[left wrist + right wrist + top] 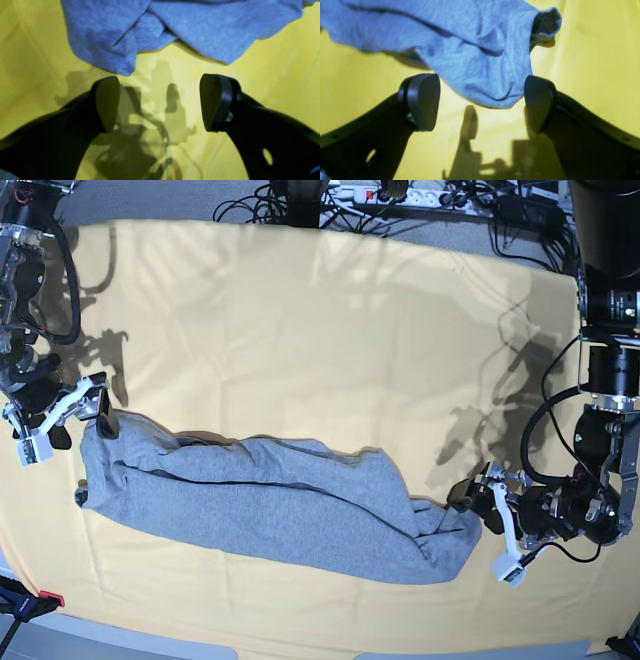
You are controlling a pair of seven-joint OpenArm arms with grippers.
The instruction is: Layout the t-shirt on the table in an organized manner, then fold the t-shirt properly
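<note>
In the left wrist view, the left gripper is seen in the lower half of the frame with its two dark fingers spread wide and nothing between them; only the yellow cloth of the table and the arm's shadow are seen in the gap. Beyond the fingertips, along the upper part of that frame, the rumpled edge of the t-shirt is laid on the cloth, apart from the pads. In the right wrist view, the right gripper is likewise shown spread wide, and a rounded lobe of the t-shirt hangs down between the fingertips, its edge just beside the right-hand pad; whether it is touched cannot be told. In the base view, the t-shirt is seen bunched into a long band across the lower middle of the table, from the right gripper at mid left to the left gripper at lower right. Cables are seen beyond the far edge at the top.
</note>
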